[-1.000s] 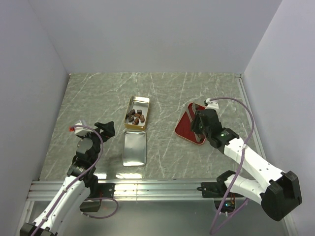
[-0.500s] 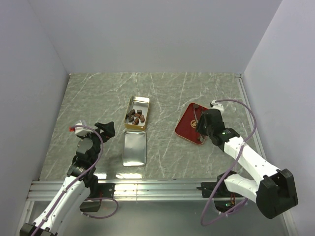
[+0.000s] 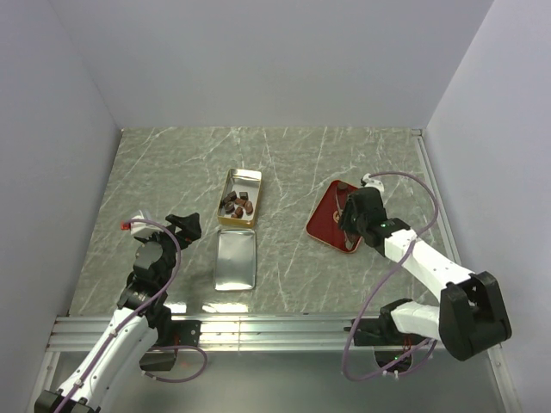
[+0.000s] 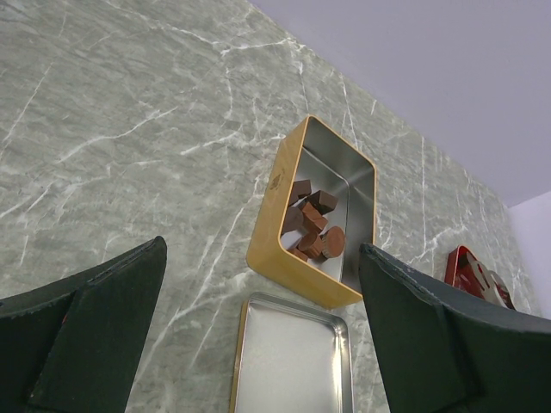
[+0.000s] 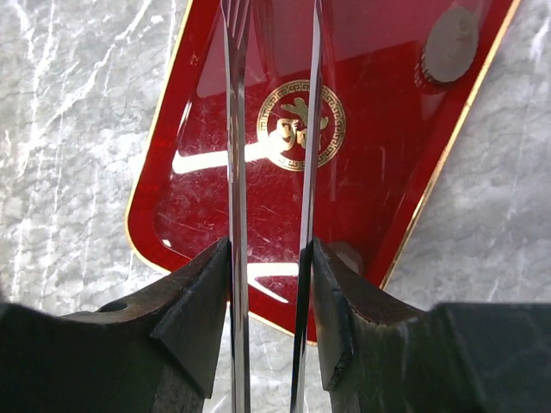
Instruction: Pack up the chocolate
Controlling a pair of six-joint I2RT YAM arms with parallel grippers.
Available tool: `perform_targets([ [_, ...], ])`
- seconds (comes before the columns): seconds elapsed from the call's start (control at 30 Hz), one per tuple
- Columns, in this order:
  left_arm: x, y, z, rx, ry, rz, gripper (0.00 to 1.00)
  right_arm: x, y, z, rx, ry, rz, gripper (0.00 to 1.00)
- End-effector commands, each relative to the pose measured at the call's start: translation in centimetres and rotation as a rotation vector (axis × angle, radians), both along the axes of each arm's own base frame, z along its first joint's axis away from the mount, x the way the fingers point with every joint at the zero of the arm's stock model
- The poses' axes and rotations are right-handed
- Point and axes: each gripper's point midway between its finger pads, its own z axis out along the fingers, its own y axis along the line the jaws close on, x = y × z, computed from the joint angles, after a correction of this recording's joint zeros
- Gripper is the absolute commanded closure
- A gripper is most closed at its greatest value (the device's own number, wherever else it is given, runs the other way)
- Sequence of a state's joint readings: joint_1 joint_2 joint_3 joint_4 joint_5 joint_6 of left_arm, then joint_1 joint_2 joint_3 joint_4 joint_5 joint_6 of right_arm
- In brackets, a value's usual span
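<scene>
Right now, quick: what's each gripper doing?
Left gripper: open, holding nothing.
Right gripper: shut on metal tongs, blades apart over the red tray.

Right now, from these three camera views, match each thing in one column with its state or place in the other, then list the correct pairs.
Things:
1. gold rectangular metal tin
2. flat silver metal lid
3. red square tray
4. left gripper

States or places:
A. open, holding nothing
B. holds small brown chocolate chunks
C. lies under the metal tweezers held in the right gripper
D. lies flat next to the tin, toward the arm bases

Pairs: 1-B, 2-D, 3-C, 4-A
</scene>
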State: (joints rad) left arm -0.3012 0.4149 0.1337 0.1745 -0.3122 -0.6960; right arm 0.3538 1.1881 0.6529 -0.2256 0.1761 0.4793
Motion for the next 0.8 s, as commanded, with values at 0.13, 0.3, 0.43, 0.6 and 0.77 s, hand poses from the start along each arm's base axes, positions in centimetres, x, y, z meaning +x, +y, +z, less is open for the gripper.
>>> perform_targets([
  [0.13,0.1,-0.1,0.2,-0.003,-0.014,0.0,0.0,2.9,0.8,1.7,0.026,-0.069,0.009,0.52],
  [0.3,0.1,-0.1,0.2,-0.003,-0.014,-0.002,0.0,3.5,1.1,1.4,0.029,-0.061,0.013,0.53],
  [0.43,0.1,-0.1,0.2,-0.003,-0.013,-0.002,0.01,3.8,1.0,1.4,0.024,-0.06,0.014,0.53],
  [0.6,0.1,-0.1,0.2,-0.003,-0.014,-0.002,0.01,4.0,1.0,1.4,0.019,-0.056,0.014,0.55],
  [0.77,0.1,-0.1,0.2,-0.003,-0.013,-0.002,0.0,4.2,0.9,1.7,0.016,-0.064,0.018,0.62],
])
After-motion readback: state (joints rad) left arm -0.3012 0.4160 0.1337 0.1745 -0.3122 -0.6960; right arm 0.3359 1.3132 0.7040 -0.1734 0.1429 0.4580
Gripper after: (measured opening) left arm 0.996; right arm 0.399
